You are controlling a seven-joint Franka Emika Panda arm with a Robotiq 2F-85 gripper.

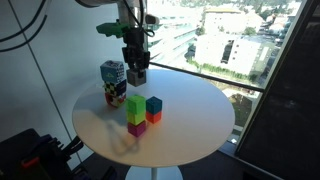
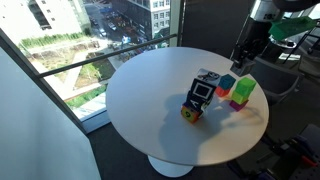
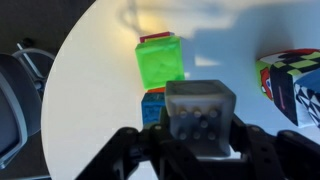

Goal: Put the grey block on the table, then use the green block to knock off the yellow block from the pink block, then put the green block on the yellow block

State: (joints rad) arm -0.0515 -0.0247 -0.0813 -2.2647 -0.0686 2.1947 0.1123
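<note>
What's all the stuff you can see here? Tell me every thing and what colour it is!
table: one, pale beige, round, beside the window.
green block: one, lime green, top of a stack on the table.
yellow block: one, yellow, under the green block.
pink block: one, magenta pink, bottom of that stack.
blue cube: one, teal blue, on top of the orange-red cube.
orange-red cube: one, orange-red, on the table beside the stack.
patterned boxes: a stack, multicoloured, on the table, taller than the cubes.
grey block: one, grey, held in the air above the table.
gripper: one, black, shut on the grey block.
</note>
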